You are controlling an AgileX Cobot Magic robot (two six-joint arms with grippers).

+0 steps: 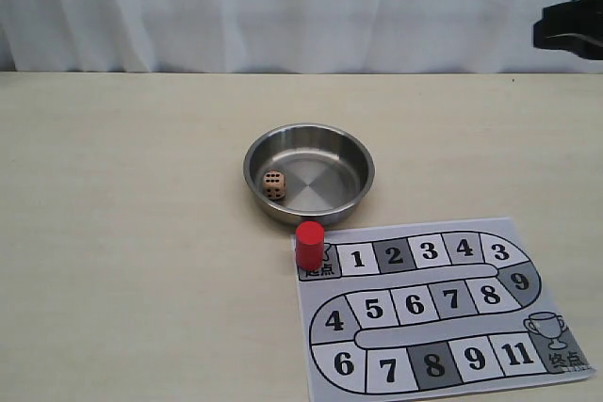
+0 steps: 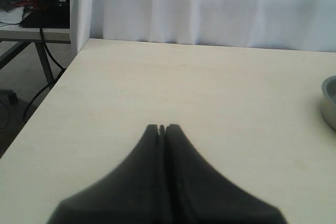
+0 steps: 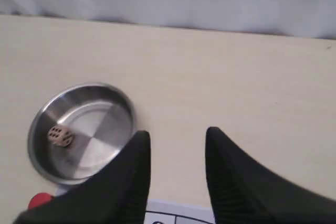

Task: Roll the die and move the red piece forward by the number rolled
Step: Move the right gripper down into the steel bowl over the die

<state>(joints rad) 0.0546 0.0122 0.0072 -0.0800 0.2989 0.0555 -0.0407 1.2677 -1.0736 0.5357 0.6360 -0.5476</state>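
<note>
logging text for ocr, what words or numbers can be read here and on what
"起点" on the board's start square, partly behind the red piece
"1 2 3 4 3 9" along the top row and bend
"4 5 6 7 8" on the middle row
"6 7 8 9 11" on the bottom row
"终点" under the trophy print
die: pips only, six on the clearest face

Die (image 1: pixel 273 184) in bowl (image 1: pixel 309 127) (six pips showing); red piece (image 1: pixel 309 244) upright on board (image 1: pixel 443 275)
</note>
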